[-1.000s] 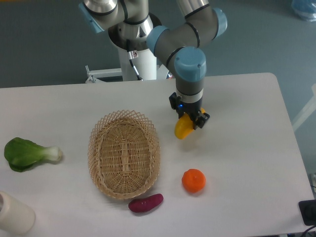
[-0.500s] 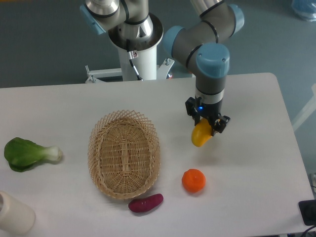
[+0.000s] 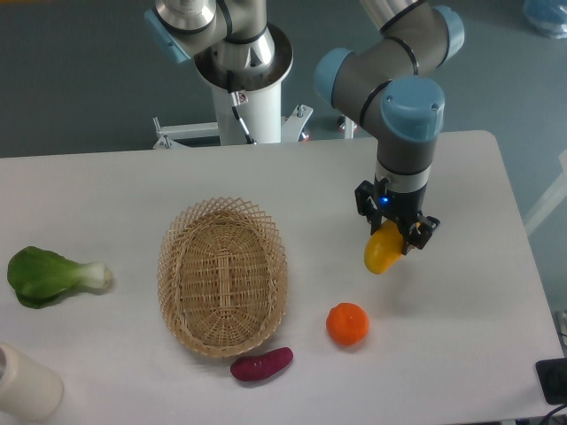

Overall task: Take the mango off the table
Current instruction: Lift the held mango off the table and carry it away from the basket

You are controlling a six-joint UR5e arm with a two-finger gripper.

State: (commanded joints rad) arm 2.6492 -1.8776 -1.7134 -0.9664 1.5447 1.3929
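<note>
fixed camera: the gripper (image 3: 395,234) points straight down over the right half of the white desk (image 3: 461,186), its fingers (image 3: 415,235) clamped on the top end of the mango (image 3: 383,251). the yellow fruit hangs tilted below them; it clears the desk. below and to its left lies a round orange (image 3: 347,323), further left a purple sweet potato (image 3: 262,364). a wicker basket (image 3: 222,276) sits mid-desk, a bok choy (image 3: 51,275) at the left edge.

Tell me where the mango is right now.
The mango is held in the gripper over the right part of the table, up and right of the orange, right of the basket.
</note>
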